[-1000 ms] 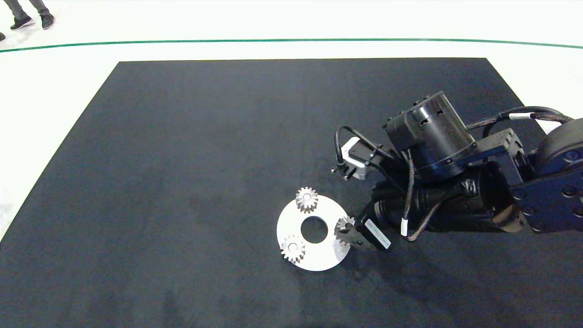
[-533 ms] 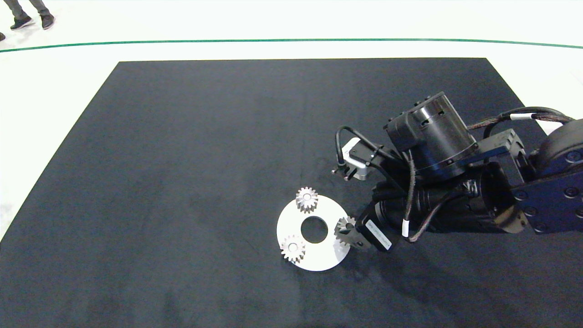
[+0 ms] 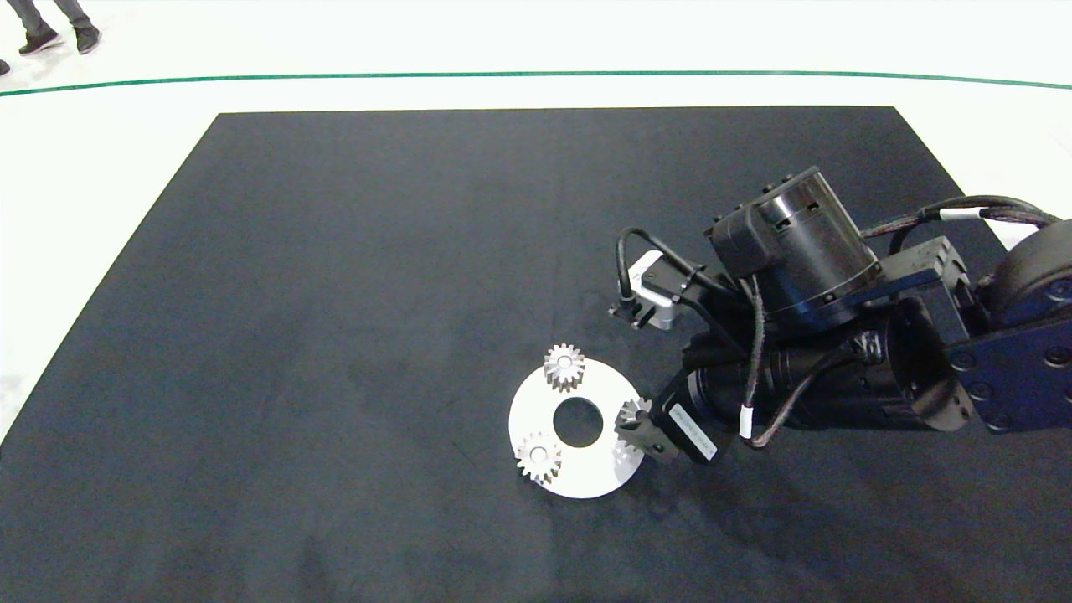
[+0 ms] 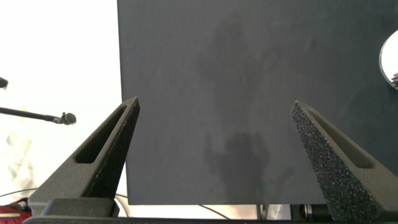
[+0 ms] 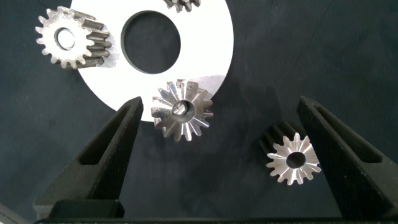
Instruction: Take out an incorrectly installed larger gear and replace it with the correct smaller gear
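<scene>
1. Straddling the larger gear (image 5: 182, 117), the right gripper (image 5: 219, 106) has its fingers spread wide and holds nothing. In the head view it sits at the plate's (image 3: 586, 481) right edge.
2. Over the last second the right arm held still over the plate, and no gear moved. The reach looks nearly finished, and removal has not yet begun.
3. The larger gear sits on the plate's rim, overhanging the mat (image 3: 335, 293) and close to one finger.
4. The smaller gear (image 5: 293, 160) lies flat on the mat just beside it, close to the other finger. The arm hides it in the head view.
5. Since both star gears lie within the fingers' span, closing now might catch the wrong one. Centring on the larger gear seems wise.
6. Farther along the plate two compact gears (image 3: 564, 366) (image 3: 538, 457) flank the centre hole.
7. The left gripper (image 4: 214, 106) hangs idle, fingers apart, over the mat's edge.
8. A person's shoes (image 3: 40, 39) show beyond the table.
</scene>
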